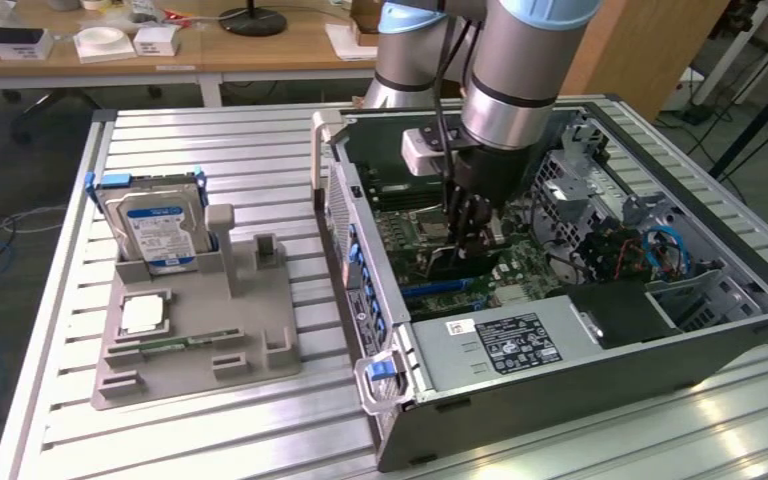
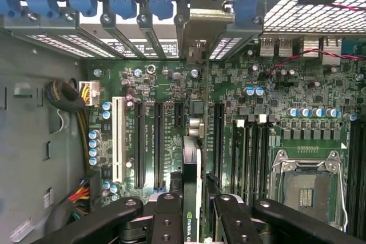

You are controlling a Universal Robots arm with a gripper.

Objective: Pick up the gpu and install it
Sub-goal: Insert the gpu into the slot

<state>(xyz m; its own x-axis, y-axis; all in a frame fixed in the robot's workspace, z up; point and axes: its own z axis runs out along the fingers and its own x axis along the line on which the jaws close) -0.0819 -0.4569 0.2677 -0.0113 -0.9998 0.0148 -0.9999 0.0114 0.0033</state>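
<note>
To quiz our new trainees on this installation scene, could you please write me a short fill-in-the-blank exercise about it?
1. The gripper is shut on the ____.
2. The card it holds is over the green ____ inside the open computer case.
3. On the grey holder, the blue-labelled hard drive stands ____.
Missing words: gpu; motherboard; upright.
</note>
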